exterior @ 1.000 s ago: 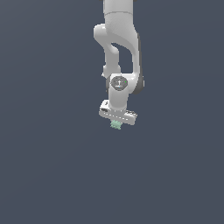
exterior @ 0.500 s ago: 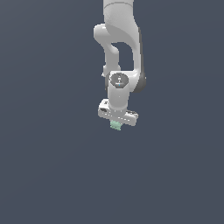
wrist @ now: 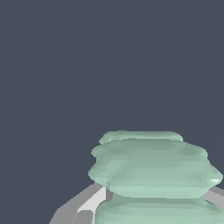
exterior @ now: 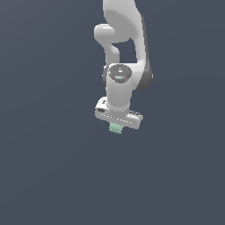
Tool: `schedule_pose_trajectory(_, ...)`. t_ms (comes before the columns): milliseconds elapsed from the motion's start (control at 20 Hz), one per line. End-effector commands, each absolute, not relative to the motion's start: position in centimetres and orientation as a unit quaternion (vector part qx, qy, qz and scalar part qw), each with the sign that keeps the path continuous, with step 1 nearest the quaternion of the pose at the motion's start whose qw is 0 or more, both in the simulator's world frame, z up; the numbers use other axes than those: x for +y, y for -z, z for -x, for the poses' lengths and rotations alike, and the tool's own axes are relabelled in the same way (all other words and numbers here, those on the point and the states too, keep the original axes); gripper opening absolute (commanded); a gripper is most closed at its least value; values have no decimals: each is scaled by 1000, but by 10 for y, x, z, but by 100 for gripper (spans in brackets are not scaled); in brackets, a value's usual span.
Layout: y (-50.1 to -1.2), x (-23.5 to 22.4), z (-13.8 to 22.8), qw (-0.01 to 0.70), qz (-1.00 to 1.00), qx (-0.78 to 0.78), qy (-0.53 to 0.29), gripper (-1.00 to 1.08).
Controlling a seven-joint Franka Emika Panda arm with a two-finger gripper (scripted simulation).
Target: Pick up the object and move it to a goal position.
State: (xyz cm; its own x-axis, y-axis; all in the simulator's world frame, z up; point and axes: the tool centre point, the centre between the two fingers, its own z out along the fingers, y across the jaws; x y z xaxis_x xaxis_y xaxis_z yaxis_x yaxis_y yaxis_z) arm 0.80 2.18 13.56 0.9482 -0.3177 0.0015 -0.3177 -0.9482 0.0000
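Hanging from the white arm [exterior: 125, 52], the gripper [exterior: 116, 128] points straight down with its jaws drawn in tight on the object [exterior: 116, 128], a small mint-green ridged piece peeking out just under the gripper body. In the wrist view the object [wrist: 153, 168] looms large, grey fingers [wrist: 81, 205] touching its sides.

Setting: a simulated test space, not a real room. Evidence: flat, uniform dark grey-blue backdrop in both views, with a smooth, computer-rendered white robot arm [exterior: 125, 66] lacking any texture.
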Motion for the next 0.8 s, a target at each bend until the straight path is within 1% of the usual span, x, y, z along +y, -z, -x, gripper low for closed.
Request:
schedule_pose_trajectory(0, -153, 21, -22, 0, -987, -161, 0, -100)
schedule_pose_trajectory(350, -191, 18, -56, 0, -987, -161, 0, -100)
schedule_pose_trajectory(750, -214, 17, -78, 0, -987, -161, 0, -100)
